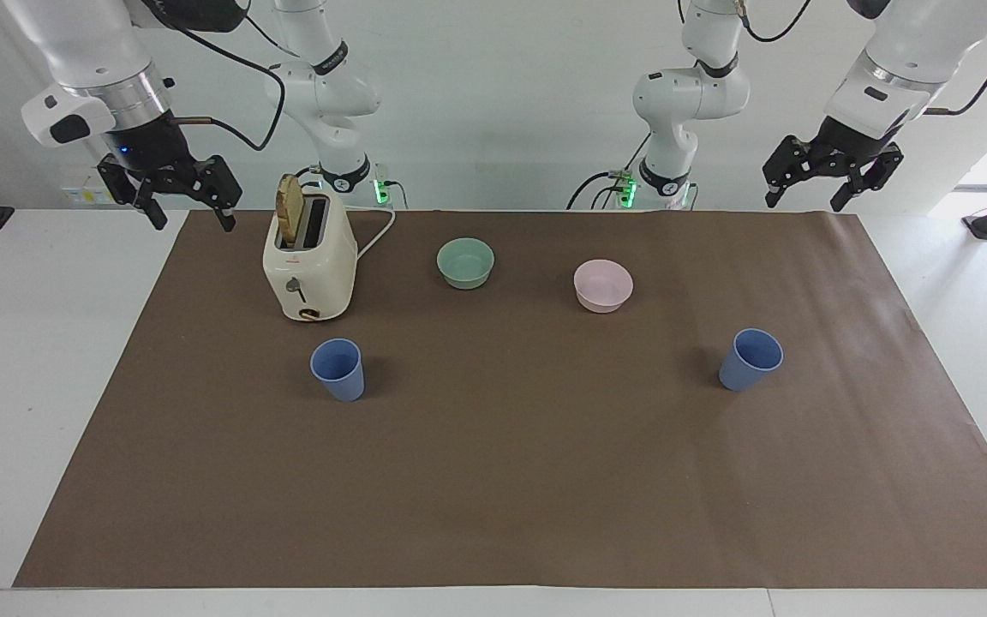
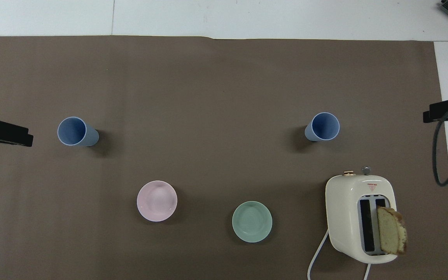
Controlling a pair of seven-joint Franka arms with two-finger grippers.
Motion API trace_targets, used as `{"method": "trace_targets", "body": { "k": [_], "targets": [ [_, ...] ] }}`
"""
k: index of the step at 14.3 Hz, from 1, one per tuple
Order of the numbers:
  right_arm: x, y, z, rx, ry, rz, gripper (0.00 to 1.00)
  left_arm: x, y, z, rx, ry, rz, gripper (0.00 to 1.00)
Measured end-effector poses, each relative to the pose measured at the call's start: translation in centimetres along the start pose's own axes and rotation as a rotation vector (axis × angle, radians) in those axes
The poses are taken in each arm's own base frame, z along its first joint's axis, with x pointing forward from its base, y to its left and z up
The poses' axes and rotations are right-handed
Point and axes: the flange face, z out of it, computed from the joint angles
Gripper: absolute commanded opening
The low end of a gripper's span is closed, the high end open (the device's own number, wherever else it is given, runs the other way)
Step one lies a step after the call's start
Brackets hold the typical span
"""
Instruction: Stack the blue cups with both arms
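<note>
I see both claws, left claw [image 1: 832, 182] and right claw [image 1: 170, 195], spread wide and empty. In the facing view each upright periwinkle-blue plastic cup, [image 1: 750, 359] and [image 1: 338, 369], lies at about five o'clock from the right claw and seven from the left.

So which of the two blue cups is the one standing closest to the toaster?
The blue cup toward the right arm's end of the table, just farther from the robots than the toaster. The other blue cup stands toward the left arm's end, past the pink bowl.

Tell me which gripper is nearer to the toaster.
Right. The right gripper hangs open at the table's edge beside the toaster. The left gripper hangs open at the left arm's end, past both bowls.
</note>
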Motion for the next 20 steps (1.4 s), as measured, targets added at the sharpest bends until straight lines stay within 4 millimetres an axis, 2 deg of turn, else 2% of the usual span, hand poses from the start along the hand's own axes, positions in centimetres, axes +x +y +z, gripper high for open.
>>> {"method": "trace_targets", "body": {
  "k": [14,17,20],
  "targets": [
    [0.0,-0.4,-0.1,0.000,0.002,-0.011,1.00,0.1,0.0,0.3,0.001,0.012,-0.001,1.00],
    [0.0,-0.5,-0.1,0.000,0.002,-0.011,1.00,1.0,-0.6,1.9,0.002,0.040,-0.011,1.00],
    [0.0,-0.5,-0.1,0.000,0.002,-0.012,1.00,2.6,-2.5,4.9,0.002,0.066,-0.043,1.00]
  ]
}}
